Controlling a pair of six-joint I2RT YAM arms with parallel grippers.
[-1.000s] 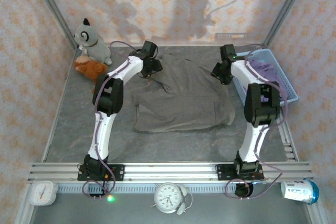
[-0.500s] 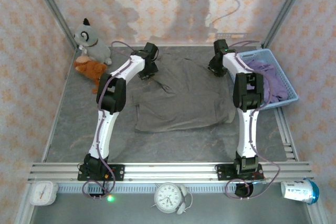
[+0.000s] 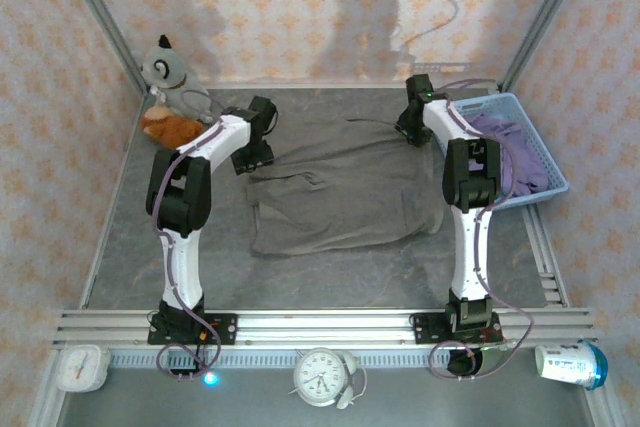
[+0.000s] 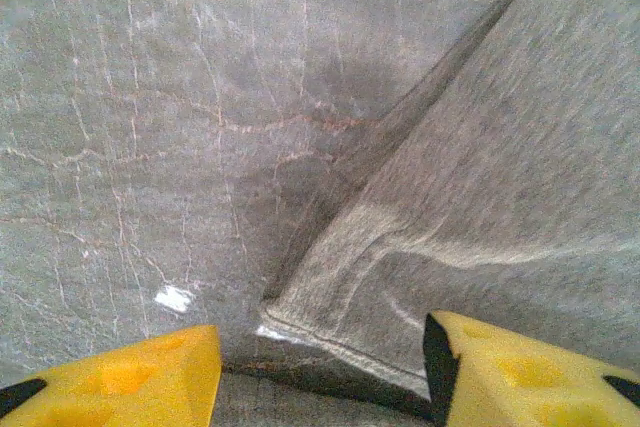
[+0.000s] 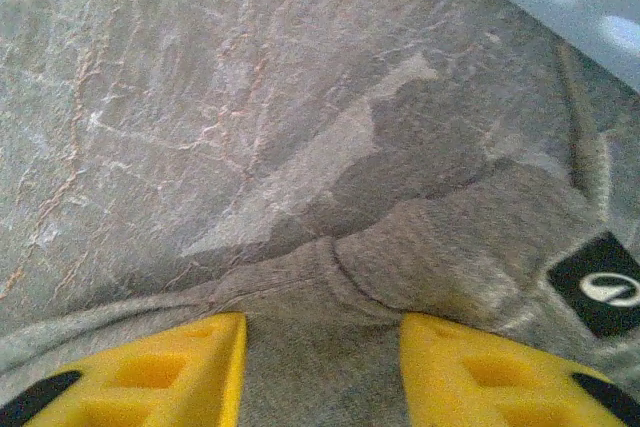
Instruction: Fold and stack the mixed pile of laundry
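Your left arm has swung out to the left since the last look, off the taupe garment's upper part and over to its left edge, and that far-left corner of the cloth has come in with it. The left end effector sits low over the counter, near the orange plush toy and the grey plush toy. In your left wrist view the yellow fingers stand well apart, gripping nothing, with the garment's hemmed corner lying flat just ahead of the gap. Your right end effector has held at the garment's far right corner, beside the blue basket. Its fingers are parted too, straddling bunched cloth near a black label. The lavender garment is heaped inside the basket.
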